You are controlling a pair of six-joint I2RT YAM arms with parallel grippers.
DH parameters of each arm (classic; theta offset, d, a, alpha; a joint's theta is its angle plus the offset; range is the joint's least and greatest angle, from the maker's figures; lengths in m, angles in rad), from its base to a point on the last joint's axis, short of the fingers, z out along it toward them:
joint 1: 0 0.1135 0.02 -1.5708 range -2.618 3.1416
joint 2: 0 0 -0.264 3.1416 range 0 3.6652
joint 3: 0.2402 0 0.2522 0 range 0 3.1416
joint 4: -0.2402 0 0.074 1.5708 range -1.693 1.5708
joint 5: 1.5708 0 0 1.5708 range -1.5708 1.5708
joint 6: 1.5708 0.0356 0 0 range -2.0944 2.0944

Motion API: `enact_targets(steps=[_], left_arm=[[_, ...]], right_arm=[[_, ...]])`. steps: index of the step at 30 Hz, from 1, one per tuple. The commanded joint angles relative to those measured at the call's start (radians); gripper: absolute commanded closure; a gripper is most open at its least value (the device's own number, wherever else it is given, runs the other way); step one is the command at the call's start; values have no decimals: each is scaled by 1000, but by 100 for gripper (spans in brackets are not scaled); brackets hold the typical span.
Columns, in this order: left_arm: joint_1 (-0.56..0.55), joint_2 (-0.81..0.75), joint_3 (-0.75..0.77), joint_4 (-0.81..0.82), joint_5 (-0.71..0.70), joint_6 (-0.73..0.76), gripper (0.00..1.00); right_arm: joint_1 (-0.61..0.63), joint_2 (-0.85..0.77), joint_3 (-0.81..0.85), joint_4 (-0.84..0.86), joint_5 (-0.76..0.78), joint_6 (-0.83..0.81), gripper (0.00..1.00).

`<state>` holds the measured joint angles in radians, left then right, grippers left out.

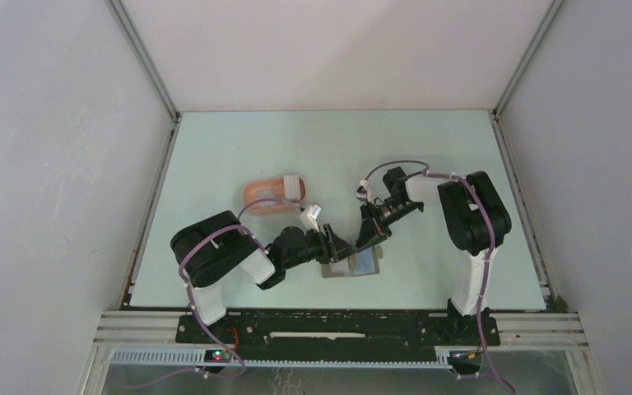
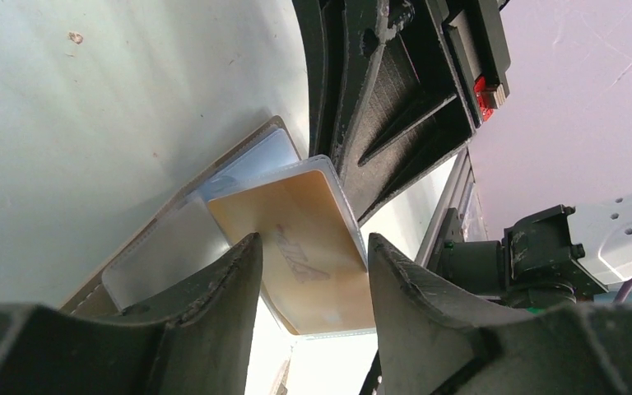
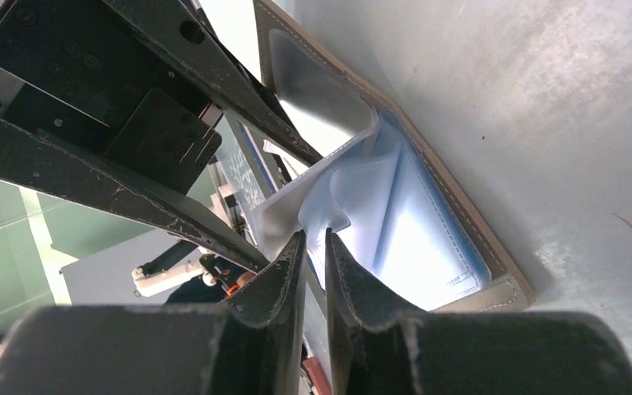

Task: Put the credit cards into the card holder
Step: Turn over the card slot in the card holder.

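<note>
- The salmon-pink card holder (image 1: 265, 197) sat on the tabletop (image 1: 428, 164), left of centre and well apart from the right arm.
- A whitish card (image 1: 296, 186) lay at the holder's right end.
- The grey wallet (image 1: 354, 266) lay open near the front edge of the tabletop, and both arms leaned in over it.
- The left gripper (image 2: 311, 271) hung over the wallet with its jaws spread.
- A yellow-orange card (image 2: 296, 234) stood up out of the wallet between those jaws, its face towards the left wrist camera. Whether the jaws touched its edges could not be told.
- The right gripper (image 3: 313, 251) came in from the opposite side. Its jaws were pressed almost together on a thin pale sheet, probably a plastic sleeve (image 3: 329, 185) of the wallet, and held it lifted off the pocket.
- In the left wrist view, the right arm's black fingers (image 2: 378, 107) stood just behind the yellow-orange card.
</note>
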<state>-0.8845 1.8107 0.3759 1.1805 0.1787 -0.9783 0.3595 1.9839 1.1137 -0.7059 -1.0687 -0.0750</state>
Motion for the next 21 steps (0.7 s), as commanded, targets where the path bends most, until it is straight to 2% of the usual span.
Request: enact_targets(steps=[1, 11, 21], left_arm=[[-2, -25, -5, 1, -15, 10, 46], [7, 18, -32, 109, -2, -29, 50], [22, 30, -75, 160, -11, -44, 56]], right_arm=[[-20, -34, 23, 9, 22, -1, 78], [-63, -81, 23, -19, -15, -54, 72], [-45, -181, 14, -13, 14, -120, 74]])
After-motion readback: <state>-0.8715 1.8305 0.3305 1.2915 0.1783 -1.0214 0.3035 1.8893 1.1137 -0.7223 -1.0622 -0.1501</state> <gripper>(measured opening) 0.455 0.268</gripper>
